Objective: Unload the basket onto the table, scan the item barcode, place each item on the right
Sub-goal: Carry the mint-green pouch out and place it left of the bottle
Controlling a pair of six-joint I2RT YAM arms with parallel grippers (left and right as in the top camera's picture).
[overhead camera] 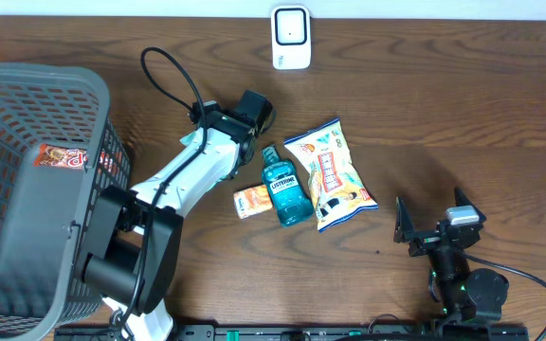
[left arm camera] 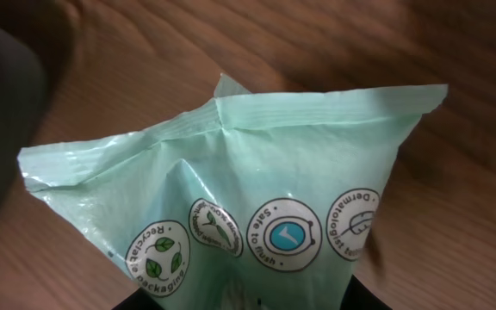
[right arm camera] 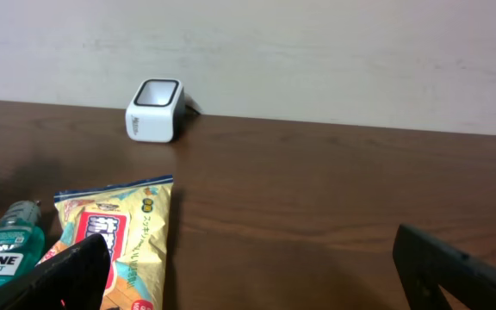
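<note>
A pale green wipes pack (left arm camera: pixel 257 164) with round printed logos fills the left wrist view, and my left gripper (left arm camera: pixel 239 303) is shut on its lower end, above the wooden table. From overhead the left gripper (overhead camera: pixel 218 128) is left of the mouthwash bottle, and only a green sliver of the pack (overhead camera: pixel 190 139) shows beside the arm. The white barcode scanner (overhead camera: pixel 291 38) stands at the table's back edge, also in the right wrist view as the scanner (right arm camera: pixel 154 110). My right gripper (overhead camera: pixel 431 216) rests open at the front right, nothing between its fingers (right arm camera: pixel 67 275).
A blue mouthwash bottle (overhead camera: pixel 285 194), a yellow snack bag (overhead camera: pixel 330 173) and a small orange box (overhead camera: pixel 252 201) lie mid-table. A grey mesh basket (overhead camera: pixel 27 237) at the left holds a red packet (overhead camera: pixel 63 156). A black cable (overhead camera: pixel 173 76) loops behind the left arm.
</note>
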